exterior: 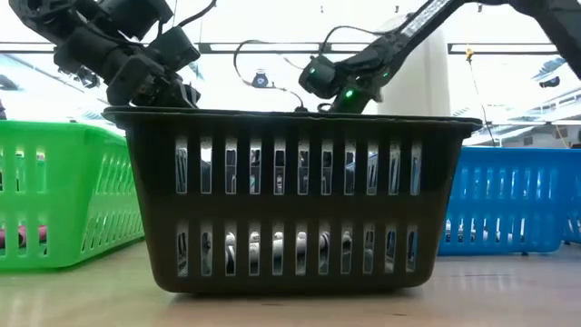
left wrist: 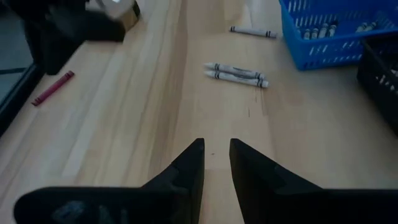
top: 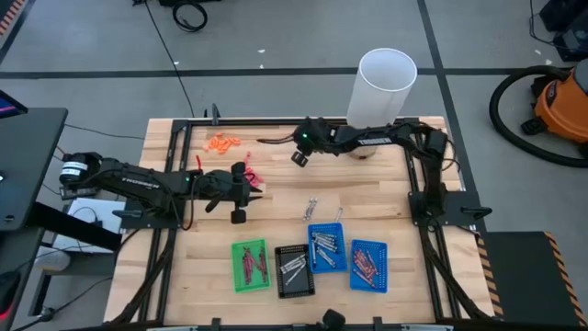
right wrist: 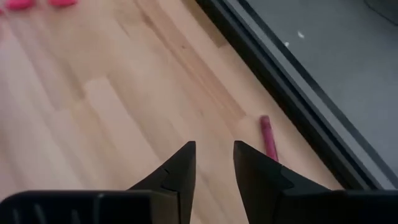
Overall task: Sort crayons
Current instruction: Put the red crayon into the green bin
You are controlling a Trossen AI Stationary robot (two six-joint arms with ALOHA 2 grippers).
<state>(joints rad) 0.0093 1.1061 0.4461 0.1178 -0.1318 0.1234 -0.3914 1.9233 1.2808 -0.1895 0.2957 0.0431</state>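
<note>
Black tray (exterior: 290, 218) sits right up against the low camera, with silvery sticks showing through its slots, so we're already well into the sorting. From above, the four trays line the lower middle of the frame: green tray (top: 249, 265) with dark reddish crayons, the black one with grey ones, blue tray (top: 327, 249) also holding grey, and a second blue tray (top: 369, 266) with red ones.

What's left, as far as we can see: a few grey crayons (top: 312, 209) loose just above the blue tray, a pile of orange pieces at the table's upper left, a small red bunch (top: 253, 175) at center-left beside the left gripper (top: 238, 196), and a lone maroon crayon (right wrist: 268, 138) by the table edge in the right wrist view.

Left gripper hangs over bare wood with its jaws a little apart and nothing between them. Right gripper (top: 299, 157) sits upper middle, jaws likewise a narrow gap apart, empty. We'd guess it's mostly done, just stragglers remaining.
</note>
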